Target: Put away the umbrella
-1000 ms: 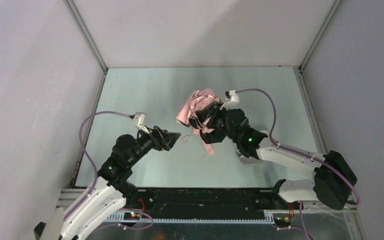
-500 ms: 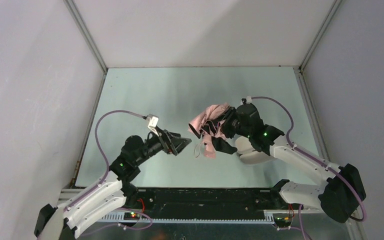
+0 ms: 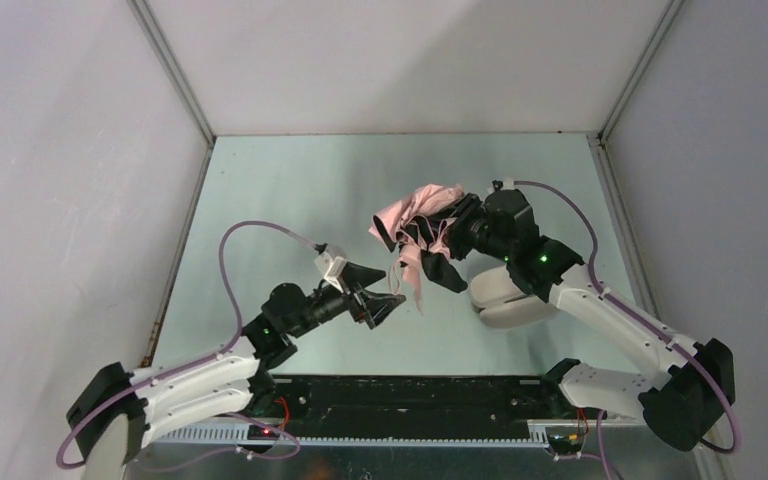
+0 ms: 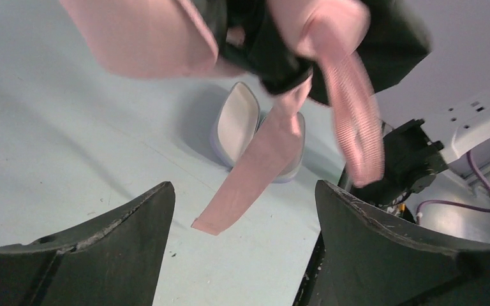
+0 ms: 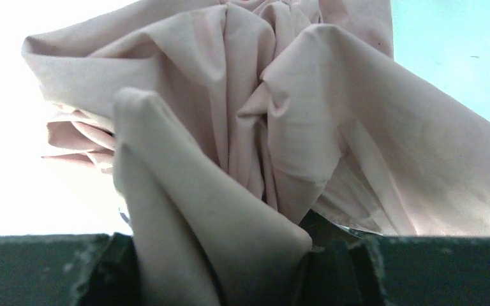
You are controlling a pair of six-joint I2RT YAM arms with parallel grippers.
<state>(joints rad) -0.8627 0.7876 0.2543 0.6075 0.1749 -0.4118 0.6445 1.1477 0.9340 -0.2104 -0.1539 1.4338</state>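
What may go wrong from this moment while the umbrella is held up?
The right gripper seems to pinch only bunched fabric of the umbrella, so it may slip or unfurl. The loose strap dangles before the open left gripper, which may catch only the strap or miss it.

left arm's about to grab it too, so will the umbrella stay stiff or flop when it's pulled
Probably floppy: the umbrella fabric bunches in loose folds around the right tool. Its strap dangles limp, so it may swing away from the open left tool. Likely light: one tool holds it aloft.
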